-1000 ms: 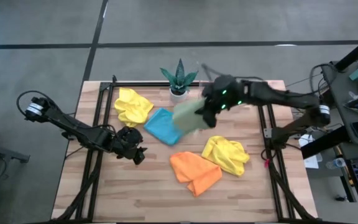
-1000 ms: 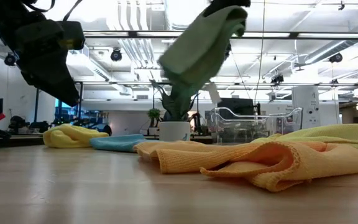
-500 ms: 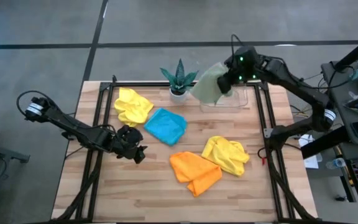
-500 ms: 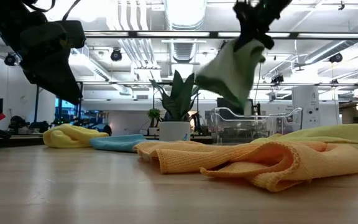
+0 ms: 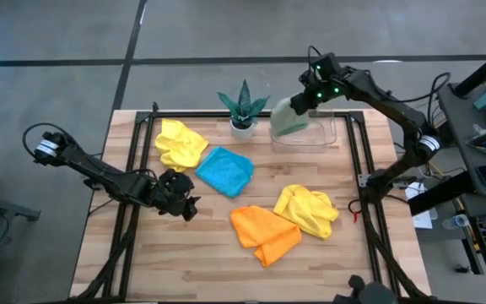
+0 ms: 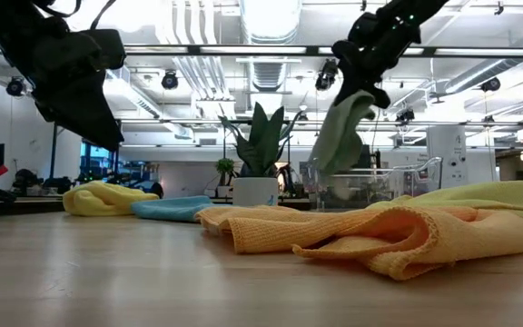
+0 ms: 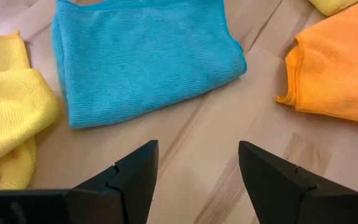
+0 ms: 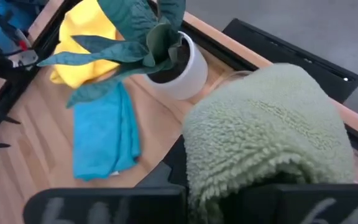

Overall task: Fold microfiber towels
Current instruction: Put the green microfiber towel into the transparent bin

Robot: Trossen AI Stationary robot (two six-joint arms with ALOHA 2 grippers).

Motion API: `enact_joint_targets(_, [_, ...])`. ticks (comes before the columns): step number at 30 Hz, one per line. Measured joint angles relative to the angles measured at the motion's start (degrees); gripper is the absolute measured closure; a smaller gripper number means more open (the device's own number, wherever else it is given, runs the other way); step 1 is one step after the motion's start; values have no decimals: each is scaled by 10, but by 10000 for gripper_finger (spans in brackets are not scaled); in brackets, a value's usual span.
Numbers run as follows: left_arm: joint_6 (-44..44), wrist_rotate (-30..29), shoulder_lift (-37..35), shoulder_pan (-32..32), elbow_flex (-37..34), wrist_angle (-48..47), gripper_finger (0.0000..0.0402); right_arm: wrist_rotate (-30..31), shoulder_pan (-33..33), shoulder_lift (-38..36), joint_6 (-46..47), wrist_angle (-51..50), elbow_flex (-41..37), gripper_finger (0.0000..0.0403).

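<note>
While the left gripper [image 5: 180, 205] hangs with its fingers half open above bare wood near the table's left side, holding nothing, the right gripper [image 5: 310, 95] is pinched tight on the sage green towel [image 5: 291, 120], which dangles from it over the clear plastic tray [image 5: 327, 135] at the table's back edge. The high view shows the green cloth's lower end inside the tray's outline, just beside the potted plant [image 5: 242, 108]; whether it touches the tray floor cannot be told from above. The low view adds what the high view cannot — the towel [image 6: 338, 136] hangs in a long drape from the dark fingers, its lower end down behind the tray's clear wall [image 6: 398, 184]. The right wrist view shows the green towel [image 8: 272, 140] bunched and fuzzy over that arm's fingers, with the plant's white pot [image 8: 185, 65] close by. The left wrist view shows the sky blue towel [image 7: 142, 56] lying flat in a neat rectangle, with one yellow towel [image 7: 8, 115] at one side of it and the orange towel [image 7: 337, 68] at the other. From above, that yellow towel [image 5: 178, 142] touches the blue one [image 5: 224, 170], and the second yellow towel [image 5: 308, 209] lies crumpled against the orange towel [image 5: 264, 233] nearer the table's front.
</note>
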Motion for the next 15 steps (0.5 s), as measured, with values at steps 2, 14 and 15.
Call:
enact_joint_targets(2, [0,0,0,0,0,0,194,0,0,1,2,-3,0,390])
enact_joint_targets(14, [-3,-2,0,0,0,0,194,102,-4,30,-24,-68,-62,390])
enact_joint_targets(15, [-3,-6,0,0,0,0,194,106,-4,35,-24,-64,-69,390])
